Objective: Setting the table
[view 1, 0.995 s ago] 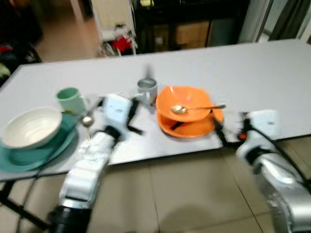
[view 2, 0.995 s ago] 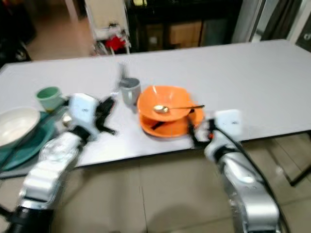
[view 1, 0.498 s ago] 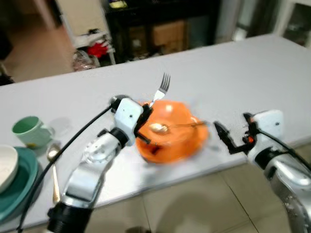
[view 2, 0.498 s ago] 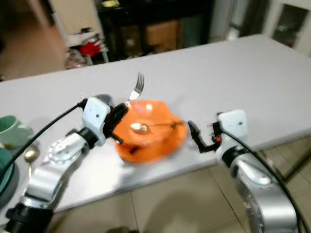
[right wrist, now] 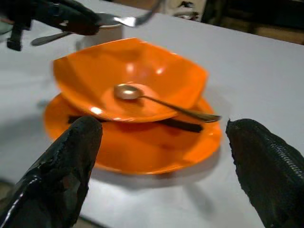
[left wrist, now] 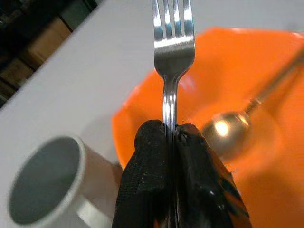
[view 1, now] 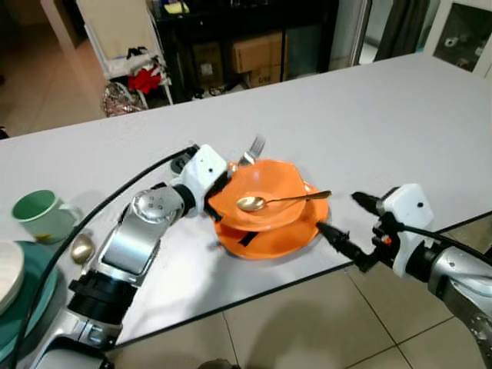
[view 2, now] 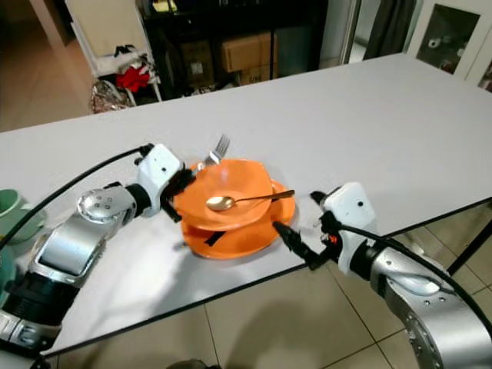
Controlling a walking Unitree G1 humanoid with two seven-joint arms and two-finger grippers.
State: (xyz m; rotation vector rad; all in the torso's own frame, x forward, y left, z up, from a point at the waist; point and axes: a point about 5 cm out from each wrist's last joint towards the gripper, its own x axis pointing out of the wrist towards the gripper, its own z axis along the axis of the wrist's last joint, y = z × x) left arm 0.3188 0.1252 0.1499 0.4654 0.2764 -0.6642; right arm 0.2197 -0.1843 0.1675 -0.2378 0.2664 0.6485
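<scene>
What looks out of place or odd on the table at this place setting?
A dark utensil lies wedged between the orange bowl and the orange plate, so the bowl sits slightly tilted on it. The gold spoon lies inside the bowl, handle over the rim. The left hand grips a fork.

Both arms are bare polished silver, built from rounded, jointed segments that catch the room light. The left arm (view 1: 127, 254) has a domed, disc-shaped joint cover near its wrist and a dark, ribbed black collar further back toward the body. A thick black cable (view 1: 100, 231) loops out from its white, boxy wrist housing and trails back alongside the arm. The right arm (view 2: 419, 296) carries a similar white wrist block with rounded corners, a thin black cable running along it, and a small red-orange spot beside the black finger mount. The fingers (right wrist: 57, 175) are long, matt black, with a fine textured surface.
</scene>
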